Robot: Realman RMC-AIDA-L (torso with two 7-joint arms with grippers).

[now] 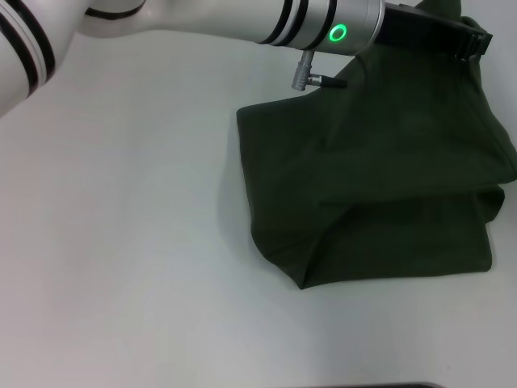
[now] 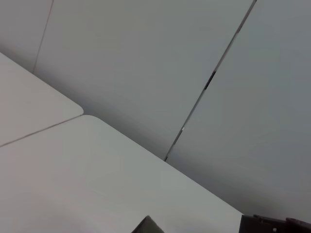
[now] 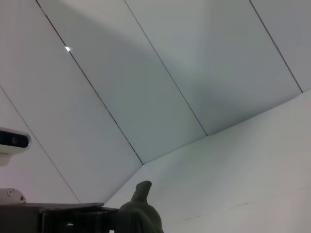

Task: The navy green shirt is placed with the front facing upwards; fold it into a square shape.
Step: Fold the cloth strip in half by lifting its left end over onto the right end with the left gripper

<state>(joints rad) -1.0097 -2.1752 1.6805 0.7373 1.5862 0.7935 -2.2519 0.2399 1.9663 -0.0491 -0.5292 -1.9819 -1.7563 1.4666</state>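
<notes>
The navy green shirt [image 1: 380,186] lies at the right of the white table [image 1: 121,242], partly folded, its plain dark olive cloth showing. One part of it is pulled up off the table toward the far right. My left arm reaches across from the left, and its black left gripper [image 1: 452,36] is shut on that raised cloth, fingers buried in the fabric. In the right wrist view a peak of the shirt [image 3: 141,211] sticks up beside a black gripper body [image 3: 73,218]. A sliver of the shirt [image 2: 148,226] shows in the left wrist view. My right gripper is out of view.
The shirt's near hem [image 1: 388,271] lies flat near the table's middle right. Grey wall panels [image 2: 146,58] stand behind the table's far edge. A seam in the table [image 2: 39,131] runs near its far corner.
</notes>
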